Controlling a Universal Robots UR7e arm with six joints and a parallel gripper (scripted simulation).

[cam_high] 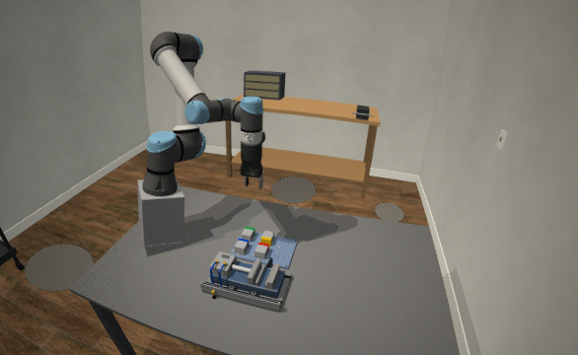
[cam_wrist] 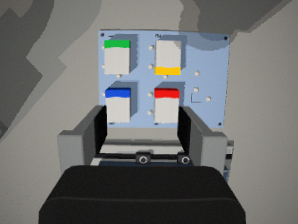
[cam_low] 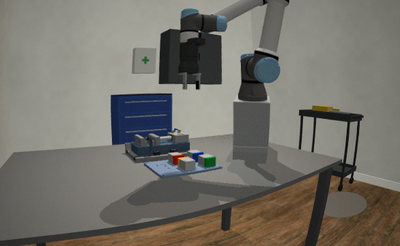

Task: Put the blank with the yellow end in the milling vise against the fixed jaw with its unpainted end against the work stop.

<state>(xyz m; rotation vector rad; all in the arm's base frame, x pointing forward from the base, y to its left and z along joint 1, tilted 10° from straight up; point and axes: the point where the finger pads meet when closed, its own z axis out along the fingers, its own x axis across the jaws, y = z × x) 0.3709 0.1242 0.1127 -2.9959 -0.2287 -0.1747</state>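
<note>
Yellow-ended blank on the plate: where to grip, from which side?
Take the grey block with the yellow end across its two long sides, mid-length on the bare grey part, coming straight down. It lies flat on the blue plate, with gaps to its neighbours. The open gripper hangs high above.

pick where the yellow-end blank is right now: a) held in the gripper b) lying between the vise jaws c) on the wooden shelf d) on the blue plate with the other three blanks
d: the yellow-end blank sits on the blue plate beside the green-end blank, with the red-end blank and blue-end blank in the next row, while the gripper hangs open and empty high above the table.
</note>
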